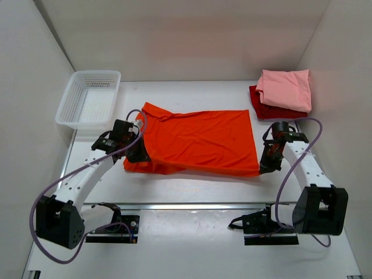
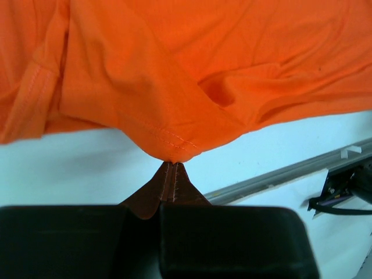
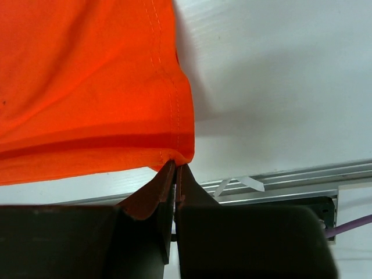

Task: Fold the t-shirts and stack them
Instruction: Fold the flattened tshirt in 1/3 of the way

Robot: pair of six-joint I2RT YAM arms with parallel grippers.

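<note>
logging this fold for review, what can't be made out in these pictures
- dark red shirt, top view: mostly under the pink shirt, fold unreadable
- orange shirt, both wrist views: cut off by frame edges
- its left edge, top view: partly hidden by the left arm

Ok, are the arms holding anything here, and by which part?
Both hold the orange shirt: left gripper has its jaws shut on a stitched corner at its near left, right gripper on the near right hem corner.
</note>
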